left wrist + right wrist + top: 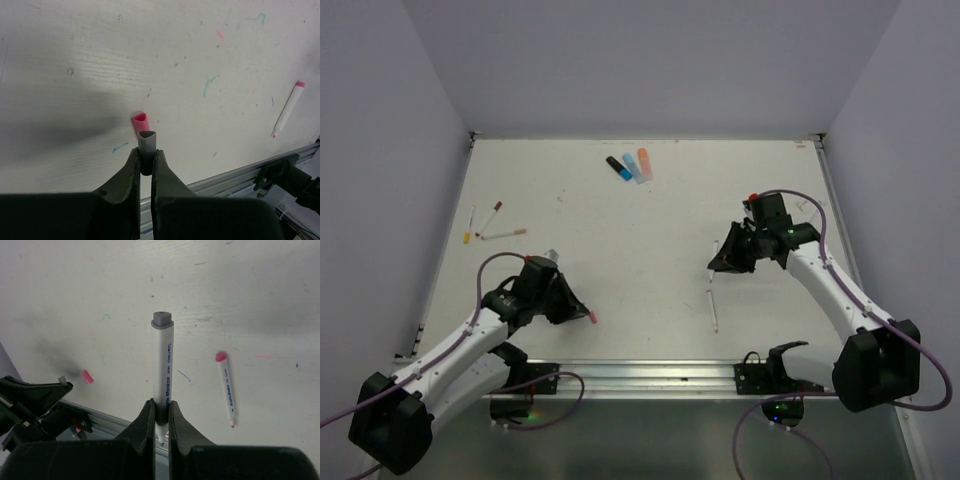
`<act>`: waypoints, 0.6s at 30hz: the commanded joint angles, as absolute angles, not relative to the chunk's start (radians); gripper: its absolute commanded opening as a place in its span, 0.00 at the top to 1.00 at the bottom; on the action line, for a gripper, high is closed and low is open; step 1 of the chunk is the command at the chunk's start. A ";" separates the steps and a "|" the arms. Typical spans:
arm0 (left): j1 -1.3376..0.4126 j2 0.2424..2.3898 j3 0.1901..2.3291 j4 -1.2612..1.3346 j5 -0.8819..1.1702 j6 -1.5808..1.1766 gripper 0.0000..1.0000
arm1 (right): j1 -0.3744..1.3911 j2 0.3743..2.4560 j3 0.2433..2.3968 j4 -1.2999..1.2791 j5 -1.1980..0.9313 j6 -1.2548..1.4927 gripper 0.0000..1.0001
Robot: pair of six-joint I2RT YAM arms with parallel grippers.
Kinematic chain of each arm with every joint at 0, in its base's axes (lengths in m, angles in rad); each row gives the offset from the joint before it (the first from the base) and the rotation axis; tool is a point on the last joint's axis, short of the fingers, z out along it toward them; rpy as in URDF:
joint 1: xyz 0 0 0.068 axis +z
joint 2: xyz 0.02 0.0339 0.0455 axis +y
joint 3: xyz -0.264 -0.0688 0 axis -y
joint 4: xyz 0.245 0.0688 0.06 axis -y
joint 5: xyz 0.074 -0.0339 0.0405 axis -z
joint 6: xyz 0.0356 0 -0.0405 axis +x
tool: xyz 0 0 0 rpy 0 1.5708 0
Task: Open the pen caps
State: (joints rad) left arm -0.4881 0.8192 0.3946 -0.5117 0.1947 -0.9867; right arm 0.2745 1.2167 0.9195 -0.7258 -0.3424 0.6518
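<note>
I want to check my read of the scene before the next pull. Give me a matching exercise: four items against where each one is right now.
Items
1. grey cap
2. pink cap
3. white pen with grey end
4. three markers

Places
A. side by side near the far edge of the table
B. clamped in the right tool
C. pinched in the left tool
D. lying loose on the table, just beyond the left tool

Pairs: 1-C, 2-D, 3-B, 4-A
</note>
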 commanded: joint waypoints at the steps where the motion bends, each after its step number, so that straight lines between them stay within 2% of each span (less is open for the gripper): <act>1: -0.499 0.831 0.381 -0.540 0.130 -0.994 1.00 | 0.215 1.206 0.893 -0.808 -0.330 0.586 1.00; 14: -0.503 0.937 0.337 -0.403 0.221 -0.971 0.99 | 0.178 1.308 0.885 -0.864 -0.272 0.514 1.00; 15: -0.505 0.939 0.334 -0.402 0.225 -0.973 0.98 | 0.178 1.312 0.884 -0.862 -0.265 0.511 1.00; 18: -0.505 0.962 0.336 -0.382 0.241 -0.976 0.84 | 0.178 1.328 0.882 -0.867 -0.258 0.502 1.00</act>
State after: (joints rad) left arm -0.4992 0.9440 0.3447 -0.4416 0.2161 -0.9833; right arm 0.1825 1.3182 0.8894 -0.8410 -0.2783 0.5339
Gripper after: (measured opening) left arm 0.106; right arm 0.081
